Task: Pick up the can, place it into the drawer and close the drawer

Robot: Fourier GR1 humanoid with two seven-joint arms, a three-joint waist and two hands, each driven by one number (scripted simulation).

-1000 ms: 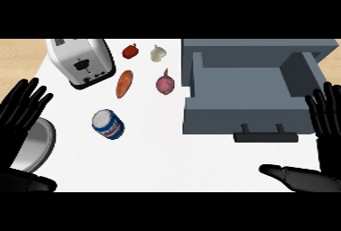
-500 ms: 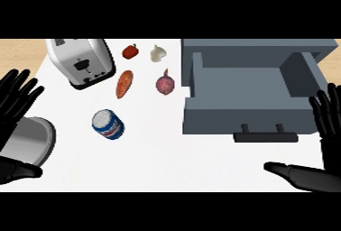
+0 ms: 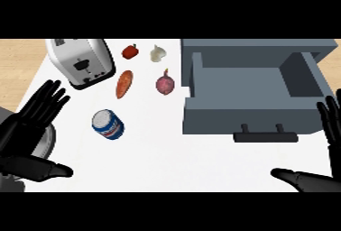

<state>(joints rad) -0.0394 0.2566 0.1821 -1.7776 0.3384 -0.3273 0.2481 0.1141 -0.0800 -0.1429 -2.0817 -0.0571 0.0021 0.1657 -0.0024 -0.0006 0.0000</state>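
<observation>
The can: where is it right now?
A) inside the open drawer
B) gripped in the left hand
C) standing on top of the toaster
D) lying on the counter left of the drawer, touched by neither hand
D: the can lies on the white counter, left of the open drawer, apart from the open left hand and the open right hand.

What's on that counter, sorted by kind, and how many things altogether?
Vegetables: 4 (small red one, garlic, orange root, purple onion)
Can: 1
Toaster: 1
Open drawer: 1
Grey round item, partly under the left hand: 1
Total: 8
</observation>
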